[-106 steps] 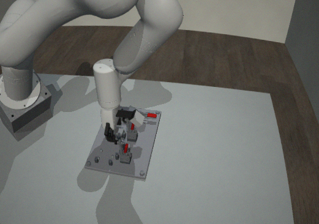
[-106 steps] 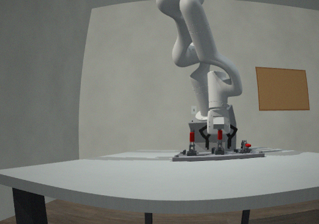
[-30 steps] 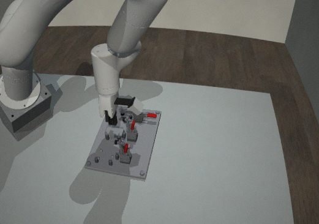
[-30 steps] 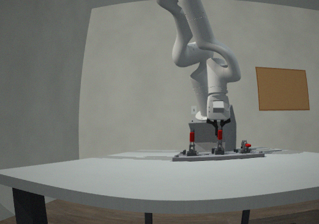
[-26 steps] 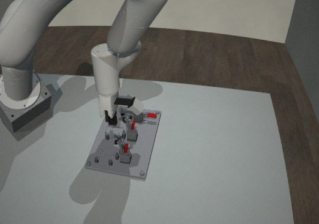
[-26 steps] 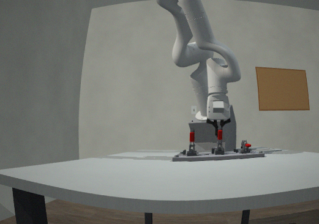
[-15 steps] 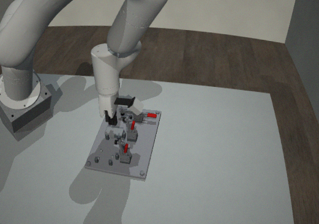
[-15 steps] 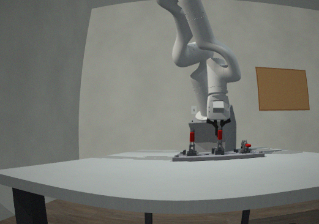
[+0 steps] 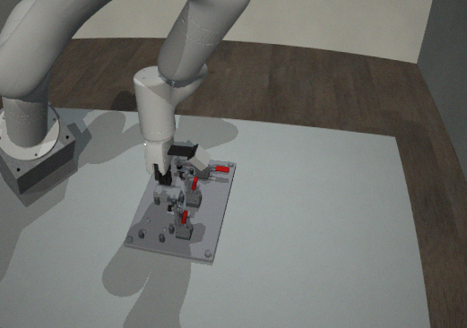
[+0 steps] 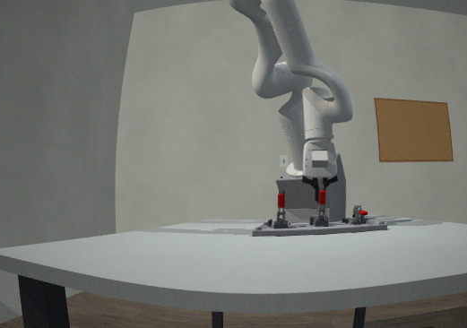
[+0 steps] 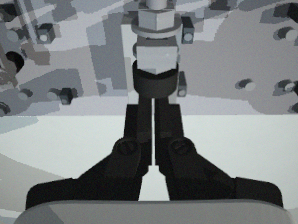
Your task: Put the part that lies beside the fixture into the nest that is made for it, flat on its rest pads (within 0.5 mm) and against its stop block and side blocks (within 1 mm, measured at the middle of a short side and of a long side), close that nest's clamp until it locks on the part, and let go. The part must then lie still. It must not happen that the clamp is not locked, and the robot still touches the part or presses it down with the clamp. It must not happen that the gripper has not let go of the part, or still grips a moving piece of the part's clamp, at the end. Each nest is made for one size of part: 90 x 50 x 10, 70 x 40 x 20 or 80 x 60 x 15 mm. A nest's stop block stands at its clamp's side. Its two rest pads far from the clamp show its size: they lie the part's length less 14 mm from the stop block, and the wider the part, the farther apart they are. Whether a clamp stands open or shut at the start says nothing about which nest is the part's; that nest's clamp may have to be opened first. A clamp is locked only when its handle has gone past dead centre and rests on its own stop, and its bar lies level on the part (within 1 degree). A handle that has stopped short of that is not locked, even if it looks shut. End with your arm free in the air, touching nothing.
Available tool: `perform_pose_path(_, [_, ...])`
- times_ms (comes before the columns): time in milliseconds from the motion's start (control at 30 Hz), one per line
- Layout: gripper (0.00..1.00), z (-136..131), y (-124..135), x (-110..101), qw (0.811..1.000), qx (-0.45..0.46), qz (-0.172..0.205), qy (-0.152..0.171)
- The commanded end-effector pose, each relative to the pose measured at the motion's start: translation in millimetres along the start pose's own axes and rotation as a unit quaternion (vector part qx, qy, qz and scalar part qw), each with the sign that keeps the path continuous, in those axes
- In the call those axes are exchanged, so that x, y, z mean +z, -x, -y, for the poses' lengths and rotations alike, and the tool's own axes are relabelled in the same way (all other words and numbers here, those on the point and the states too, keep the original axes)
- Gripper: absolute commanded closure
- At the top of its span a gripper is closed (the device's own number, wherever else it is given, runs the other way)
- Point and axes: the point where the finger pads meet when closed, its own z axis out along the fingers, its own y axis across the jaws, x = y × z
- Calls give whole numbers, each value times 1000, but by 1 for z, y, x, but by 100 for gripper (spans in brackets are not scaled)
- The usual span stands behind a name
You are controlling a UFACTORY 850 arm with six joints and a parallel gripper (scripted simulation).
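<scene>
My gripper [image 9: 165,183] [image 10: 317,199] [image 11: 152,100] is shut and empty. Its fingertips are together beside the black tip [image 11: 155,86] of the middle clamp, close to it in the wrist view; contact cannot be told. The light grey part [image 9: 167,193] [image 11: 128,60] lies in the middle nest, under that clamp's spindle. Dark blocks [image 11: 187,31] [image 11: 182,84] stand along its right side in the wrist view. The middle clamp's red handle [image 9: 194,183] [image 10: 322,197] stands up. Whether the bar is level or the clamp locked cannot be told. Exact seating is hidden.
The fixture plate [image 9: 206,233] [image 10: 263,233] carries two other nests. The near clamp's red handle [image 9: 185,217] [image 10: 281,200] stands up; the far clamp's red handle [image 9: 222,168] [image 10: 363,212] lies roughly level. Small posts [image 9: 142,233] [image 9: 161,237] stand on the near nest.
</scene>
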Motion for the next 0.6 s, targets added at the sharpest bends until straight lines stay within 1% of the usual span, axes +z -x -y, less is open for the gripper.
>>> perform_pose_path(0, [100,0,0,7,1000,0,0,0])
perform_pose_path(200, [100,0,0,14,1000,0,0,0])
perform_pose_path(567, [100,2,0,15,1000,0,0,0])
